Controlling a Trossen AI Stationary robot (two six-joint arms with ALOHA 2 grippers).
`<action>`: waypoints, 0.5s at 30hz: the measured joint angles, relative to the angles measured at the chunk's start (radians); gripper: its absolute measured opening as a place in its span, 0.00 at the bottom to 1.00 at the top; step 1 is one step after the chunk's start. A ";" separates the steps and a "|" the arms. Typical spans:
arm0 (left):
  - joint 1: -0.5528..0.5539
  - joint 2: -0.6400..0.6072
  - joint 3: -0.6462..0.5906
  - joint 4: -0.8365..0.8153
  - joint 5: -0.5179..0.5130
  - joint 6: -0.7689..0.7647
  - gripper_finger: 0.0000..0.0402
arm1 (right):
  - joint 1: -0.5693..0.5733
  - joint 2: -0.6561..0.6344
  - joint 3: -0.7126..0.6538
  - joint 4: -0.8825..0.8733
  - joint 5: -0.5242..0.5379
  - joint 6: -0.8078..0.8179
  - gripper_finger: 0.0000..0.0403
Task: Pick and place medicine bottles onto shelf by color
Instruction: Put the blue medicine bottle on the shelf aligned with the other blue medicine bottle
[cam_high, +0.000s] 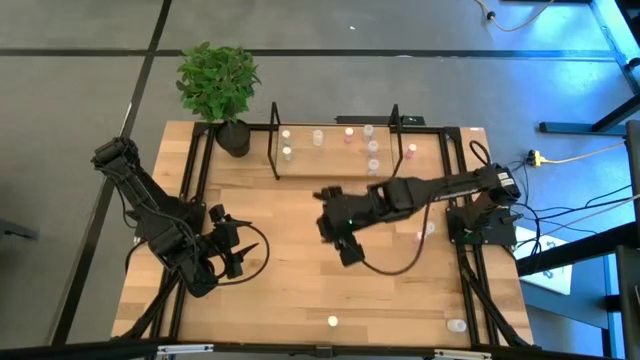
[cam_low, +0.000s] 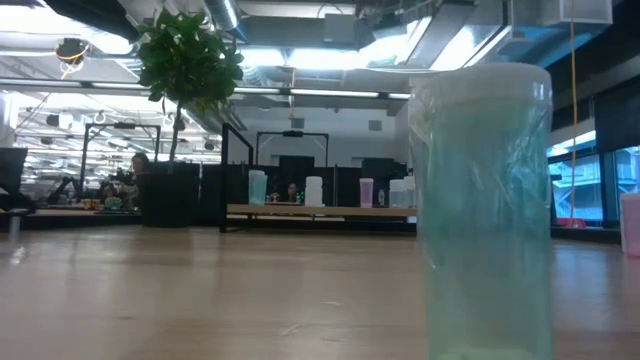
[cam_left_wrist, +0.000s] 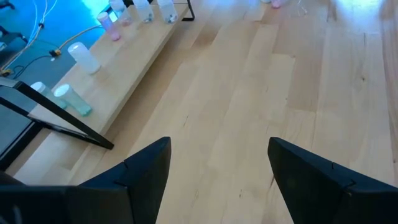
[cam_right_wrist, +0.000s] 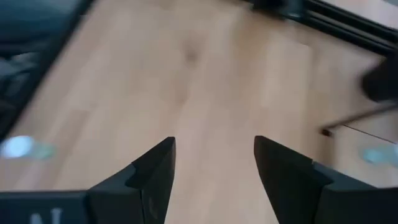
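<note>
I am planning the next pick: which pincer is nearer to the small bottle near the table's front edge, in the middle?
The right pincer, roughly. It hangs over mid-table just behind the bottle; the left pincer is farther off to its left.

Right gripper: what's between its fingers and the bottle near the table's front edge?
Bare wood only, in the high view, between the open right gripper and that bottle.

The wooden tabletop (cam_high: 300, 300) stood on a grey floor (cam_high: 80, 60) crossed by dark lines. A potted plant (cam_high: 218, 85) sat at its far corner. Beyond lay an open hall with ceiling lights (cam_low: 300, 55), desks and windows (cam_low: 600, 170)
</note>
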 joint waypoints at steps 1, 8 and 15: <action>0.000 0.000 0.000 0.000 0.000 0.000 0.66 | 0.017 0.001 0.000 0.000 -0.011 0.000 0.55; 0.000 0.000 0.000 0.000 0.000 0.000 0.66 | 0.113 0.001 0.000 -0.019 -0.019 0.010 0.55; 0.000 0.000 0.000 0.000 0.000 0.000 0.66 | 0.159 0.001 0.000 -0.013 -0.020 0.126 0.55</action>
